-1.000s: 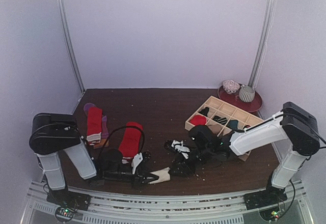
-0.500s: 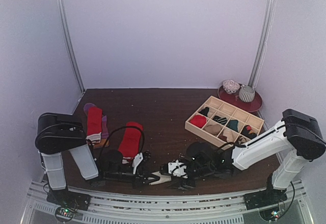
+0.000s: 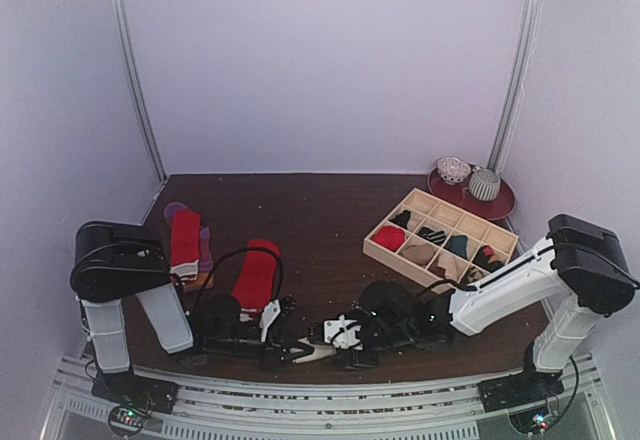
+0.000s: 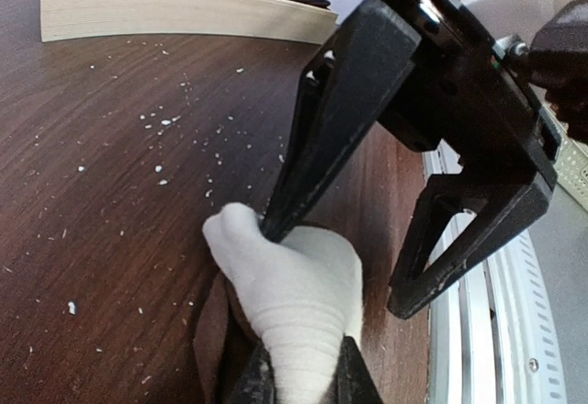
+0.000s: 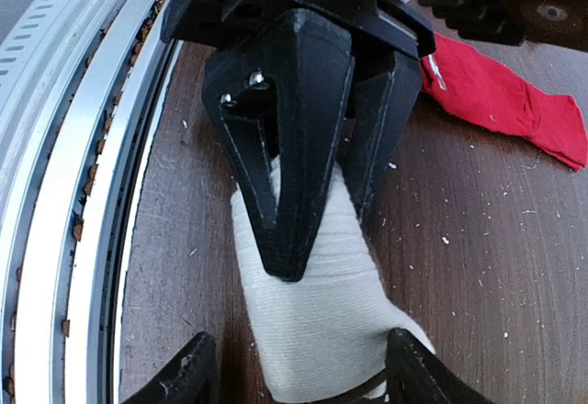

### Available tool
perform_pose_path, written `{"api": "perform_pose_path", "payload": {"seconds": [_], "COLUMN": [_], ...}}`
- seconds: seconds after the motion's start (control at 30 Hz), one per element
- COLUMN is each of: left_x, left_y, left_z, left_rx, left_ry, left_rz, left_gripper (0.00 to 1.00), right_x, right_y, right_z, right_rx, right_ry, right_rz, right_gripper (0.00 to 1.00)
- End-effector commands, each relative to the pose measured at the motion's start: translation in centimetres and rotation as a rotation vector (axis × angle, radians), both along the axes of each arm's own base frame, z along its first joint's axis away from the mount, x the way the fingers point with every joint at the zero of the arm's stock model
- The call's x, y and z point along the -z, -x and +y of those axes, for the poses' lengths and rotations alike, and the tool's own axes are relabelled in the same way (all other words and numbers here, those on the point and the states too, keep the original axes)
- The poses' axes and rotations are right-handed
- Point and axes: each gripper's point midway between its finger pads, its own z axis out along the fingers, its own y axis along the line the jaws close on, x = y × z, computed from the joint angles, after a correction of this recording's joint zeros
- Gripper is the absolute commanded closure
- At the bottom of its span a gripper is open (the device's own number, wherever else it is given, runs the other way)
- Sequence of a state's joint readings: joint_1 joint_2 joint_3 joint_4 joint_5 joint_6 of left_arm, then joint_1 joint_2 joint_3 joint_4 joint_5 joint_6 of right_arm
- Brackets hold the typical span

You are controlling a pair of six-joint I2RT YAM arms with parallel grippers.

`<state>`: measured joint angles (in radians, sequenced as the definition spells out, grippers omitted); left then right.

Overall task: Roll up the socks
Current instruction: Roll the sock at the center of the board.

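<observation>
Here, note that the left gripper (image 5: 323, 239) is clenched on the cream sock (image 3: 318, 352) at the lower centre of the overhead view, apparently to anchor it, while the right gripper (image 5: 303, 372) straddles its free end, jaws released, ready to begin rolling.

Cream sock (image 5: 312, 317), plain red sock (image 5: 496, 99)

My left gripper (image 3: 300, 351) and right gripper (image 3: 330, 344) crowd nose to nose over the cream sock (image 4: 294, 298) at the near edge, hemmed by the metal rail (image 3: 330, 400). I see free passage over bare table (image 3: 320, 222) between red sock (image 3: 257, 275) and grid tray (image 3: 385, 253).
</observation>
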<state>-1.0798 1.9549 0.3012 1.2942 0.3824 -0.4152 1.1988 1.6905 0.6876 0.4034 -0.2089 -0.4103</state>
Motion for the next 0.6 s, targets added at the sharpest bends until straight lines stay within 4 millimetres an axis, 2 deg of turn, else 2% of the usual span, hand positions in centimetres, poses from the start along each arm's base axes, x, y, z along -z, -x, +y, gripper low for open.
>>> {"api": "perform_pose_path", "payload": {"seconds": [0.0,0.2,0.47,0.57], "left_x": [8.4,8.7,8.8,8.9], "left_y": [3.7,3.7,3.7,3.7], "left_z": [4.8,4.6,4.8,4.8], "left_rx": [0.042,0.049,0.049,0.048], "left_ry": [-0.329,-0.335,-0.342,-0.344], "left_rz": [0.204,0.207,0.207,0.205], "left_gripper": [1.0,1.0,1.0,1.0], "right_x": [-3.0,-2.1,1.8,3.2], "right_y": [-0.3,-0.3,0.2,0.2], "right_z": [0.4,0.9,1.2,0.8], "right_rx": [0.01,0.008,0.014,0.038], "right_ry": [-0.062,-0.054,0.057,0.103], "right_rz": [-0.046,-0.031,0.076,0.116], "right_gripper": [0.36,0.35,0.35,0.41]}}
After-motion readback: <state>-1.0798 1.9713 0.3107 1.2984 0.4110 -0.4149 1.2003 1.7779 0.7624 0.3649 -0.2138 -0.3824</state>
